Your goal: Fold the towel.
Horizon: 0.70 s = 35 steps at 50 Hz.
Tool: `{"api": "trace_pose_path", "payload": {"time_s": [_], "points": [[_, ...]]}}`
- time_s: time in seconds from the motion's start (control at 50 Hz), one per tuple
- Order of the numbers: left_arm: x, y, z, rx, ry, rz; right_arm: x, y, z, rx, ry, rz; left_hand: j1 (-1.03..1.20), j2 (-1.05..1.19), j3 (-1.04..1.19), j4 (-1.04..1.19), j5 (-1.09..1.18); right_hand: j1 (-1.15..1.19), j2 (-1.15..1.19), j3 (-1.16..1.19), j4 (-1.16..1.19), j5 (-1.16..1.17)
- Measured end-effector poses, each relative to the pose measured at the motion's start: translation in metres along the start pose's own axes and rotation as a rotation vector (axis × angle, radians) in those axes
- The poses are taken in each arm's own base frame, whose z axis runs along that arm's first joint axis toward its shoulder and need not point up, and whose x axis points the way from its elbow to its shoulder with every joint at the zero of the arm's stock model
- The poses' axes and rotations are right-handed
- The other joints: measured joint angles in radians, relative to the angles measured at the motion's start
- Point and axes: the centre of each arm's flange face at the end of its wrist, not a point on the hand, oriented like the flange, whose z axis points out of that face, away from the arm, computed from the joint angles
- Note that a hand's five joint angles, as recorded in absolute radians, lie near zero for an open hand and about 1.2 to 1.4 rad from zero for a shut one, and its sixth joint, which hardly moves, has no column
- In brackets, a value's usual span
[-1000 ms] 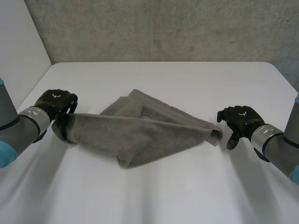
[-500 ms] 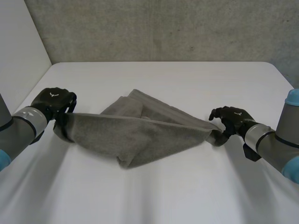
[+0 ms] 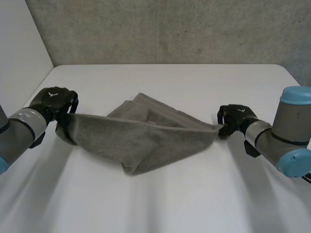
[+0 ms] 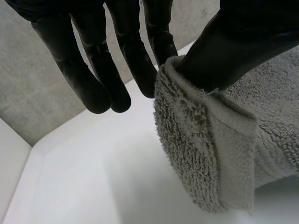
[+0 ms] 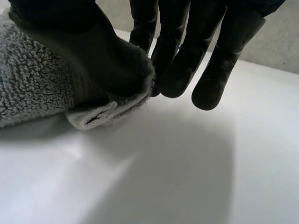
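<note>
At the near edge, the white table point(image 3: 160, 208) is lying under both arms, the left arm point(image 3: 19, 128) coming in from one side and the right arm point(image 3: 279, 141) from the other. Just beyond, the grey towel point(image 3: 146, 141) is hanging between the two hands over the middle of the table. Its top edge is running taut from hand to hand, its belly is sagging down to touch the tabletop, and a bunched fold is lying on the table behind that edge. The left hand point(image 3: 54, 101) is holding one end corner of the towel. In the left wrist view its thumb point(image 4: 233, 46) is pressing the hemmed corner against one finger, while the other fingers point(image 4: 96, 95) are reaching out straight, apart from the cloth. The right hand point(image 3: 233, 118) is holding the opposite end corner. In the right wrist view its thumb is lying over the doubled-up corner and clamping it against the fingers, low over the tabletop. Farther back, the table is running on to its far edge. Behind it a grey concrete wall point(image 3: 170, 29) is standing, with a white panel point(image 3: 19, 48) meeting it on the left arm's side.
</note>
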Motion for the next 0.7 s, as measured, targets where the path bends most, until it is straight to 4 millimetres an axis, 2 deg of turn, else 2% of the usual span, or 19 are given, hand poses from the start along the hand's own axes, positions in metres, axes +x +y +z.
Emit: {"api": "trace_pose_path", "payload": {"time_s": [0.04, 0.1, 0.18, 0.24, 0.48, 0.56, 0.64, 0.7], "points": [[-0.001, -0.003, -0.001, 0.012, -0.004, -0.005, -0.001, -0.006, -0.002, 0.014, -0.003, 0.007, 0.0, 0.0, 0.0, 0.0, 0.0, -0.079, -0.061, -0.073, -0.081, -0.084], [-0.002, -0.008, -0.002, 0.032, -0.01, -0.015, -0.002, -0.015, -0.006, 0.03, -0.008, 0.013, 0.0, 0.0, 0.0, 0.0, 0.0, -0.297, -0.276, -0.292, -0.299, -0.305], [-0.003, -0.012, -0.003, 0.045, -0.014, -0.025, -0.003, -0.018, -0.01, 0.028, -0.012, 0.017, 0.0, 0.0, 0.0, 0.0, 0.0, -0.378, -0.334, -0.367, -0.374, -0.384], [-0.003, -0.012, -0.004, 0.048, -0.014, -0.03, -0.004, -0.013, -0.009, 0.008, -0.015, 0.019, 0.0, 0.0, 0.0, 0.0, 0.0, -0.454, -0.412, -0.441, -0.449, -0.462], [-0.004, -0.009, -0.003, 0.039, -0.015, -0.034, -0.004, 0.012, 0.0, -0.057, -0.024, 0.024, 0.0, 0.0, 0.0, 0.0, 0.0, -0.467, -0.416, -0.447, -0.453, -0.472], [-0.004, -0.008, -0.003, 0.039, -0.016, -0.034, -0.004, 0.013, 0.002, -0.058, -0.026, 0.024, 0.0, 0.0, 0.0, 0.0, 0.0, -0.405, -0.374, -0.401, -0.408, -0.413], [-0.004, -0.009, -0.003, 0.042, -0.016, -0.034, -0.004, 0.012, 0.002, -0.05, -0.025, 0.021, 0.0, 0.0, 0.0, 0.0, 0.0, -0.076, -0.06, -0.085, -0.09, -0.083], [-0.004, -0.011, -0.002, 0.053, -0.018, -0.033, -0.004, 0.005, 0.002, -0.03, -0.024, 0.016, 0.0, 0.0, 0.0, 0.0, 0.0, 0.006, -0.006, 0.002, 0.0, 0.003]]}}
